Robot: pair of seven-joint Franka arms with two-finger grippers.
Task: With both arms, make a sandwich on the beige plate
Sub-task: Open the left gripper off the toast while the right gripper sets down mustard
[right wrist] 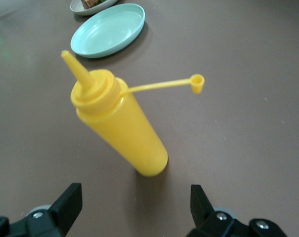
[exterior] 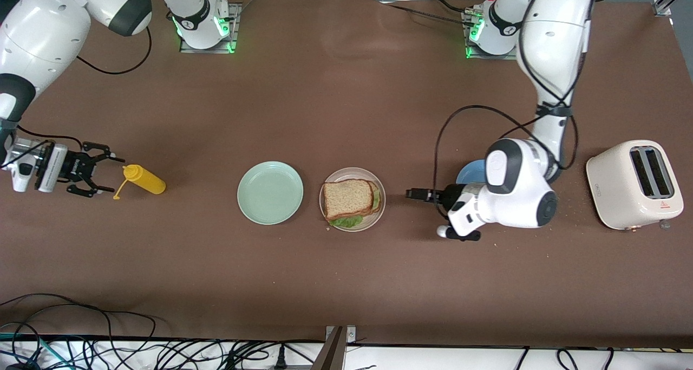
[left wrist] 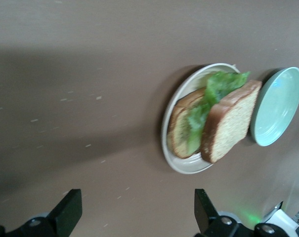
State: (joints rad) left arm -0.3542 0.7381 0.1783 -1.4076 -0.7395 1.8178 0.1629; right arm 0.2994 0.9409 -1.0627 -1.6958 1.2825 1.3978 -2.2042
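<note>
The sandwich (exterior: 349, 198) lies on the beige plate (exterior: 380, 207) near the table's middle: two brown bread slices with green lettuce showing at the edge. In the left wrist view the sandwich (left wrist: 223, 123) rests on that plate (left wrist: 181, 165). My left gripper (exterior: 418, 194) is low over the table beside the plate, toward the left arm's end, open and empty (left wrist: 138, 207). My right gripper (exterior: 103, 174) is open at the right arm's end, next to a yellow squeeze bottle (exterior: 144, 179), holding nothing (right wrist: 137, 205).
A mint-green plate (exterior: 270, 192) sits beside the beige plate, toward the right arm's end. The yellow bottle (right wrist: 122, 126) stands with its tethered cap off. A blue plate (exterior: 469, 170) lies partly under the left arm. A cream toaster (exterior: 633, 185) stands at the left arm's end.
</note>
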